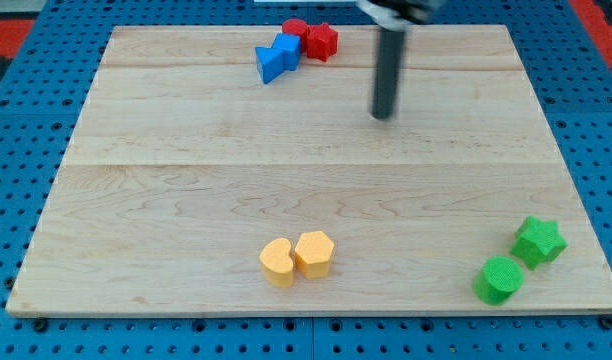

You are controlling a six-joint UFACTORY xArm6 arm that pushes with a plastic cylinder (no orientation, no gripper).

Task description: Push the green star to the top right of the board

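The green star (pixel 538 241) lies near the board's bottom right corner, with a green cylinder (pixel 499 279) just below and left of it. My tip (pixel 384 114) is on the upper middle of the wooden board (pixel 186 180), far above and left of the green star. It touches no block.
At the view's top, a blue triangle (pixel 269 64) leans against a blue cube (pixel 287 47), with a red cylinder (pixel 295 29) and a red star (pixel 322 40) beside them. A yellow heart (pixel 277 262) and a yellow hexagon (pixel 314 252) sit at bottom centre.
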